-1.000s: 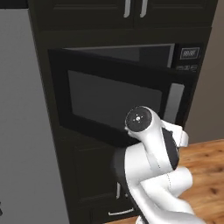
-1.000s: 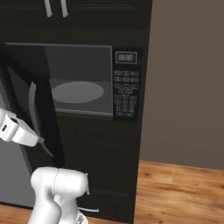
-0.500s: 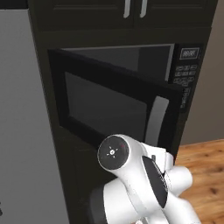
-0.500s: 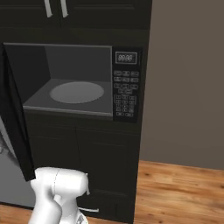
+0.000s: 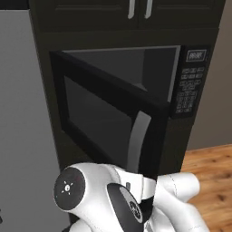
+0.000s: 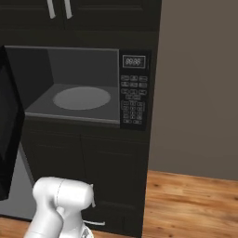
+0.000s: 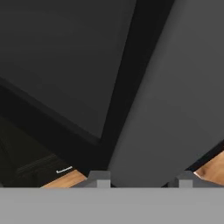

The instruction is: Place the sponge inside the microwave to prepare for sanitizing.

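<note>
Two fingertips [image 7: 99, 176] of the tool [image 7: 142, 178] sit apart, the handle between them, before the microwave [image 6: 74, 88] door.

Above me I see dark upper cabinet doors [image 5: 136, 9] with two pale bar handles [image 6: 59, 8]. A grey panel [image 5: 20, 113] stands at the far left, wood flooring [image 6: 190, 204] spreads below, and a plain taupe wall [image 6: 200, 83] rises beyond it.

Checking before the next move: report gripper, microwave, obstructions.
Gripper open, holding nothing visible. Microwave door swung open, turntable bare. Nothing blocking the cavity.
</note>
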Tool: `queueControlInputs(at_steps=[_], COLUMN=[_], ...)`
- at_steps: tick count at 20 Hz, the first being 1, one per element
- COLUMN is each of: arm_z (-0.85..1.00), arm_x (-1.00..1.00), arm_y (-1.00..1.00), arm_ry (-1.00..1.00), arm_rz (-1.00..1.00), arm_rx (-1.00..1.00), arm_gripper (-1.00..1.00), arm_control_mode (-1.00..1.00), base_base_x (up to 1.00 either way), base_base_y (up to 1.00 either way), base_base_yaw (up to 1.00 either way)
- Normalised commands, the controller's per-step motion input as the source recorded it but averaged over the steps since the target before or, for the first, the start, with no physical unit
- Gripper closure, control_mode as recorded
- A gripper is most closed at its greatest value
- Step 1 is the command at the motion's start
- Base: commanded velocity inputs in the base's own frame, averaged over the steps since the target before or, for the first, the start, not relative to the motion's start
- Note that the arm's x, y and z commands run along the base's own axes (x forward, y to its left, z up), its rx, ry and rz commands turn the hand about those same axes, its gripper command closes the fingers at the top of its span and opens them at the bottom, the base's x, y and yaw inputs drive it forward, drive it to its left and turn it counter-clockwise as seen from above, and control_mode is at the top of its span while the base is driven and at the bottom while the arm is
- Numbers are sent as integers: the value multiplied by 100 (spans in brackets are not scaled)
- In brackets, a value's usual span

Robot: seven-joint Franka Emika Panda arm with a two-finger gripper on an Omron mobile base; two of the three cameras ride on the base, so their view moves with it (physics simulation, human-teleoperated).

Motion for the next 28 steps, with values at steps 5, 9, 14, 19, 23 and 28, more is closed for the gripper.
queueControlInputs(at_steps=[5, 9, 14, 19, 23, 28], arm_z=[-36, -14, -12, -10, -1, 0], arm_x=[5, 0, 0, 0, 0, 0], arm_y=[92, 76, 81, 77, 40, 29], arm_ry=[-6, -2, 0, -2, 0, 0], arm_rz=[-13, -13, -14, -14, -9, -7], arm_rx=[0, 0, 0, 0, 0, 0], arm_gripper=[100, 100, 100, 100, 100, 100], arm_control_mode=[-100, -100, -100, -100, -100, -100], base_base_x=[0, 0, 0, 0, 0, 0], base_base_y=[0, 0, 0, 0, 0, 0], base_base_yaw=[0, 0, 0, 0, 0, 0])
